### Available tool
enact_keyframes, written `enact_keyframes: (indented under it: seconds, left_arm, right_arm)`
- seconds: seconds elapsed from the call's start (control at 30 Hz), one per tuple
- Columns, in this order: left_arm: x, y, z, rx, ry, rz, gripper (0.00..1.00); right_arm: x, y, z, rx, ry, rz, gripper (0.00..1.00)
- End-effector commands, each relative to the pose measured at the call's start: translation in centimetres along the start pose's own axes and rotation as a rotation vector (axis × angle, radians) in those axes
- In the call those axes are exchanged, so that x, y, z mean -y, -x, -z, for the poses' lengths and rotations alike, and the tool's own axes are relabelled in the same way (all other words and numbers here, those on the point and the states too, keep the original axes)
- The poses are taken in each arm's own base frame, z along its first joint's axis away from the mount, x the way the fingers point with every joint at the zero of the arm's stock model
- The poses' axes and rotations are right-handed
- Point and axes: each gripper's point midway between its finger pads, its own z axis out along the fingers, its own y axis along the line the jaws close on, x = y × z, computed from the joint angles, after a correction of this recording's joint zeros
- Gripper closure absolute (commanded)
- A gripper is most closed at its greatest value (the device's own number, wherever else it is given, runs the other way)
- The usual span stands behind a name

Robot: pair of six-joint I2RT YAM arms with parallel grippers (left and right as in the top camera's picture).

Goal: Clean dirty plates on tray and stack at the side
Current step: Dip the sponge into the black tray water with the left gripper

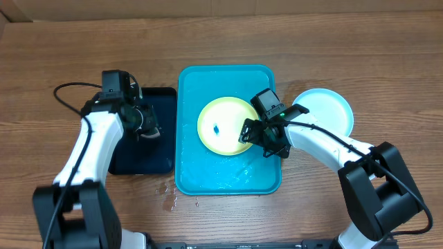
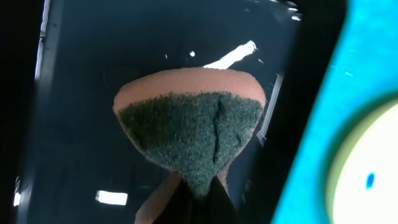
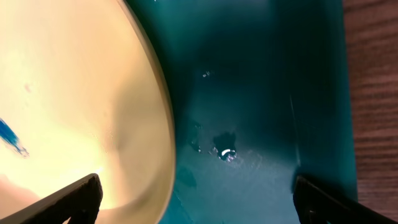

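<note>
Bearing a blue smudge [image 1: 217,128], plate [image 1: 223,116] lies in tray [image 1: 201,173].

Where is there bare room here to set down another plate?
Bare table runs along the far side, behind the turquoise tray and black tray. The turquoise tray's near strip, in front of the yellow-green plate, is free. Crowded: its right edge, with the right hand and light blue plate.

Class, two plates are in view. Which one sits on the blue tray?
The pale yellow plate with a blue smudge; the light blue plate sits on the wooden table beside the tray.
</note>
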Motion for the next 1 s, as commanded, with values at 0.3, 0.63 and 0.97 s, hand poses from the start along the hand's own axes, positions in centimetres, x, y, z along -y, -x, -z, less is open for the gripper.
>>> enact_keyframes:
  seconds: [0.3,0.63,0.97]
  left_arm:
    - [-1.7,-1.2,-5.5,-0.119,0.067,-0.050,0.96]
    - [-1.4,-1.2,-4.0,-0.151,0.061,-0.076,0.96]
    - [0.5,1.3,5.7,-0.047,0.034,-0.112,0.96]
  right_arm:
    - [1.9,0.5,-0.2,0.022,-0.067,-0.023,0.00]
    - [-0.8,1.4,0.1,0.043,0.043,0.078,0.02]
    - [-0.5,4.4,0.4,0.200,-0.010,0.080,0.51]
